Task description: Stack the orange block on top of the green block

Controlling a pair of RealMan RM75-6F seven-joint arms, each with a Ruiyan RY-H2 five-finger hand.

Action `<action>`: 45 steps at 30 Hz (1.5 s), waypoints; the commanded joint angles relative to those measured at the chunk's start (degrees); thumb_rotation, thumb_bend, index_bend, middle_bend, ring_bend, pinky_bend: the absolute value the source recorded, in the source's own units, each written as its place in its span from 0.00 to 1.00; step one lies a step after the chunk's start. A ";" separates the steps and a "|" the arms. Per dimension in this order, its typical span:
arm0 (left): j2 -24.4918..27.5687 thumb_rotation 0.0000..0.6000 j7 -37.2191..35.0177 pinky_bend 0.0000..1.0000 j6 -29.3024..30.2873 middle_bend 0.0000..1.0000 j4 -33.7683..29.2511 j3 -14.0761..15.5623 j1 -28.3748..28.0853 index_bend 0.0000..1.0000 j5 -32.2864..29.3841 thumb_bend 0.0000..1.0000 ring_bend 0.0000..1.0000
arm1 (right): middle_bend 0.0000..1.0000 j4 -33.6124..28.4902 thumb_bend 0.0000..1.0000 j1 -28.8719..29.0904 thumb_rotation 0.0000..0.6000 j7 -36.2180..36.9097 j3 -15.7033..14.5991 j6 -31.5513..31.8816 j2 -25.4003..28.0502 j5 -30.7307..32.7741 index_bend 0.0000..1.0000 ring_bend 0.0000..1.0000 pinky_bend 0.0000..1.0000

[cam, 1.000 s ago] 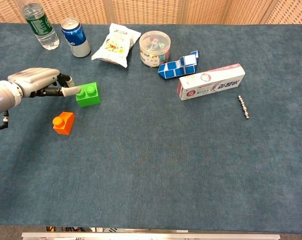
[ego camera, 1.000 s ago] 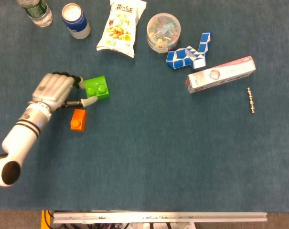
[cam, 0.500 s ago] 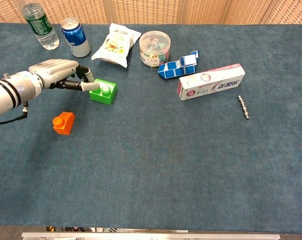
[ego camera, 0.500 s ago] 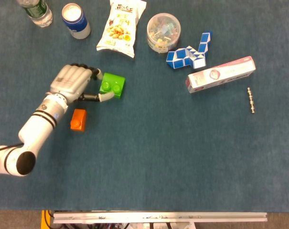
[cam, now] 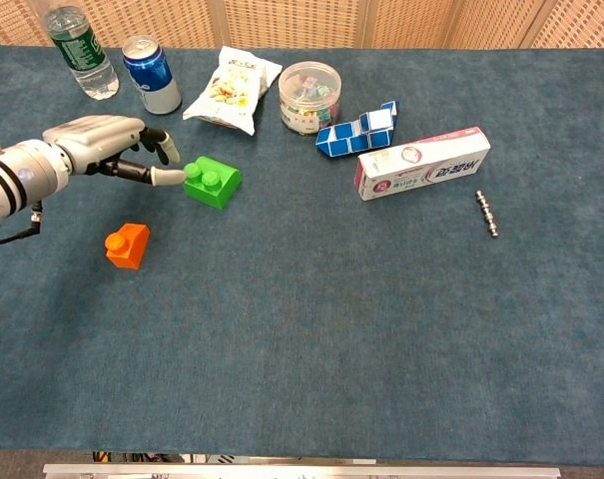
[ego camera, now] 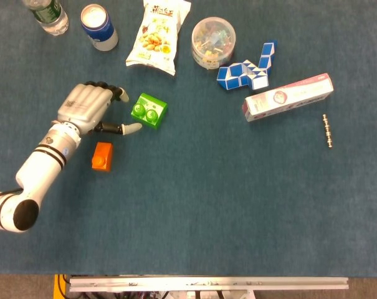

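Hand [ego camera: 88, 109] clear of green block [ego camera: 149, 110] overhead.

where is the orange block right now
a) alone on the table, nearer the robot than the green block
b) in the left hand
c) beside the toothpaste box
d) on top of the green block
a: the orange block sits by itself on the table, apart from the green block and below the left hand, which holds nothing.

No legible text; print on snack bag [ego camera: 157, 34], box [ego camera: 288, 97] too small.
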 commanded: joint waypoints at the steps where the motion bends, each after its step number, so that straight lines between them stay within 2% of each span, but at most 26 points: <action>1: 0.64 0.26 -1.12 0.20 0.72 0.29 -0.92 0.21 0.53 0.27 1.37 0.05 0.20 | 0.56 -0.10 0.42 -0.01 1.00 -0.05 -0.01 0.05 0.03 -0.07 0.59 0.50 0.60; 9: 3.11 0.28 -3.81 0.20 2.36 0.29 -2.98 0.84 1.98 0.27 4.49 0.05 0.20 | 0.56 -0.12 0.42 -0.02 1.00 -0.04 -0.11 -0.08 -0.11 -0.13 0.59 0.50 0.60; 12: 4.64 0.34 -4.38 0.20 3.10 0.29 -3.85 1.51 2.88 0.27 5.38 0.05 0.20 | 0.56 0.01 0.42 -0.05 1.00 0.03 -0.10 -0.07 -0.18 -0.08 0.59 0.50 0.60; 15: 6.42 0.55 -5.45 0.20 3.93 0.29 -4.95 2.62 4.11 0.27 7.45 0.05 0.20 | 0.56 0.09 0.42 0.10 1.00 0.03 -0.17 -0.33 -0.24 -0.21 0.59 0.50 0.60; 17: 7.95 0.85 -6.92 0.20 3.80 0.29 -5.86 3.56 4.81 0.27 9.45 0.05 0.20 | 0.56 0.04 0.42 0.24 1.00 -0.05 -0.18 -0.49 -0.28 -0.31 0.59 0.50 0.60; 19: 9.34 1.00 -8.32 0.20 3.73 0.29 -6.68 4.32 5.43 0.27 11.10 0.05 0.20 | 0.56 -0.08 0.42 0.32 1.00 -0.17 -0.16 -0.51 -0.27 -0.40 0.59 0.50 0.60; 26: 13.18 1.00 -11.87 0.20 6.01 0.29 -10.04 7.15 8.27 0.27 17.48 0.05 0.20 | 0.56 -0.57 0.42 0.57 1.00 -0.68 -0.25 -0.85 -0.36 -0.62 0.59 0.50 0.60; 31: 13.81 1.00 -12.29 0.20 6.98 0.29 -12.34 7.77 9.37 0.23 18.30 0.05 0.20 | 0.56 -0.70 0.42 0.70 1.00 -0.86 -0.30 -0.95 -0.39 -0.79 0.59 0.50 0.60; 38: 10.22 1.00 -8.88 0.20 10.39 0.27 -13.00 7.63 11.20 0.16 17.71 0.05 0.20 | 0.56 -0.12 0.42 0.40 1.00 -0.21 -0.34 -0.85 -0.39 -0.28 0.59 0.50 0.60; 45: 6.01 1.00 -3.98 0.20 10.36 0.26 -10.65 8.31 11.04 0.14 18.38 0.05 0.20 | 0.56 0.49 0.42 -0.02 1.00 0.60 -0.34 -0.33 -0.24 -0.07 0.59 0.50 0.60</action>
